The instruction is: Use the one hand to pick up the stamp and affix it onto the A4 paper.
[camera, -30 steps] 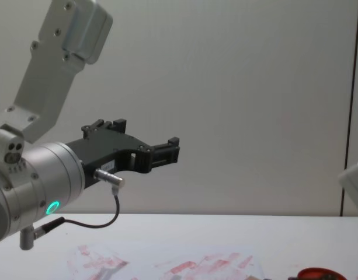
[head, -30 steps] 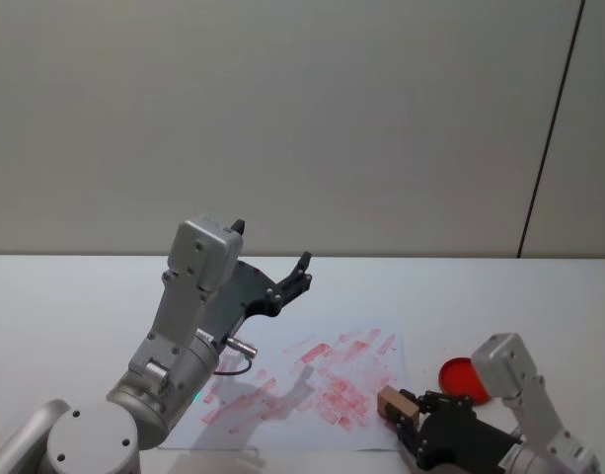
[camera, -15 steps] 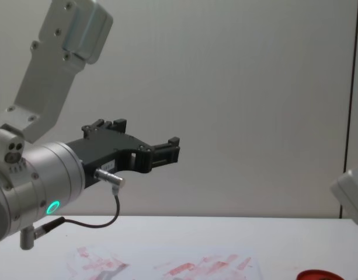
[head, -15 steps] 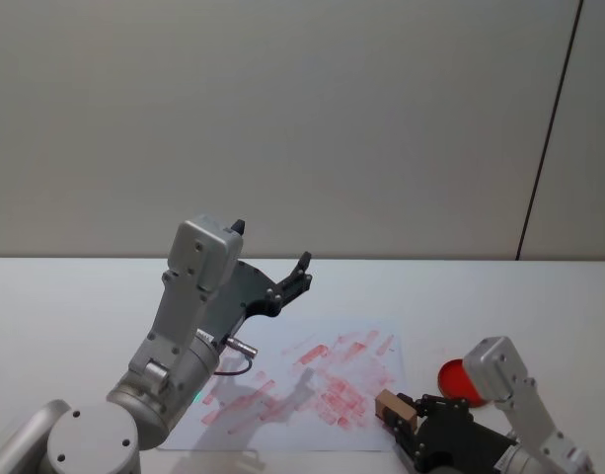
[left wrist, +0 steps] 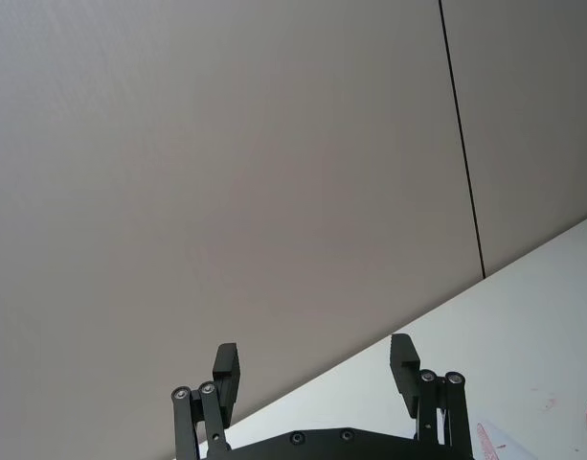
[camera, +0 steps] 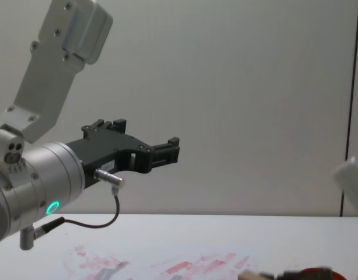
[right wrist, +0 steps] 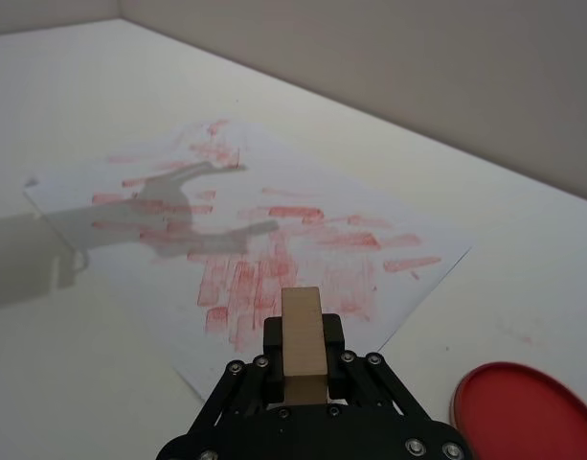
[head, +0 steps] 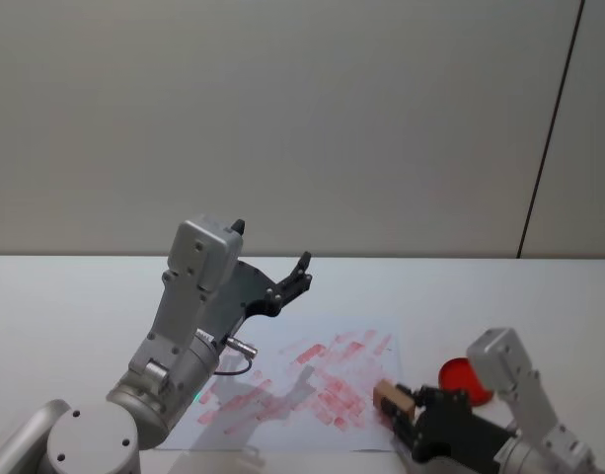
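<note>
Step in hand: the stamp has been picked up, and the press onto the A4 paper is judged already made.
Right claw: clamped on the stamp from both sides, low at the near right corner of the sheet.
Stamp: held nearly level between the fingers, with its end sticking out past their tips. It is placed over the near edge of the paper, near the red ink pad. Whether its lower face touches the sheet cannot be told.
Left claw: held raised over the left part of the sheet, fingers apart, nothing in it; it is judged idle.
Next move: the stamp should be lifted and carried off the sheet, then set down and let go.
Paper: laid flat, covered with many red and pink smudges, with the raised arm's shadow cast across it.
Worktop: plain white and smooth; the ink pad lies just off the sheet's right side.
Room: a bare pale wall stands behind, crossed by one dark vertical seam.
</note>
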{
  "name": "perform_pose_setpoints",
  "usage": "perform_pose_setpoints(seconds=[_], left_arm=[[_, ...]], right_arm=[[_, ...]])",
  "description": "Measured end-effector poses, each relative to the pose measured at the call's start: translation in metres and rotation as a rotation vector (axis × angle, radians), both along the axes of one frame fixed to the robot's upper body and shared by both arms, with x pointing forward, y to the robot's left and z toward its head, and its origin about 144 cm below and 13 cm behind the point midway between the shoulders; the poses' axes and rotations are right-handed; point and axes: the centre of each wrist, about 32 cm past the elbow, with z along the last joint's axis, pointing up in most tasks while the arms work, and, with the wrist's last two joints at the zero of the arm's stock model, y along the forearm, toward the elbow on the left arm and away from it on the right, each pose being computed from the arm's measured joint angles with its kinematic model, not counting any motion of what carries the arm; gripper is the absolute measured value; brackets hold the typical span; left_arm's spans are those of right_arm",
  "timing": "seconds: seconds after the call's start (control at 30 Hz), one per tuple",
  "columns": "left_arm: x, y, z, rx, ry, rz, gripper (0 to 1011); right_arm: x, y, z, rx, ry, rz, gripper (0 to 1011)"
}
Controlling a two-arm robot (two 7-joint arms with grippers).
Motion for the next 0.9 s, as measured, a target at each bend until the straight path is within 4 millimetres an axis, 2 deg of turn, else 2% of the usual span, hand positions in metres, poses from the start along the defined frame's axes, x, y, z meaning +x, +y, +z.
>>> perform_pose_setpoints(seconds=[0.43, 0.9], left_arm=[[0.0, 0.0, 0.0, 0.0, 0.0, 0.0, 1002], [0.0, 0.0, 0.0, 0.0, 0.0, 0.0, 1002]], right_arm=[[0.005, -0.01, 0.025, 0.087, -0.086, -0.094, 217], [0.008, -0.032, 0.027, 0.07, -0.091, -0.177, 217]])
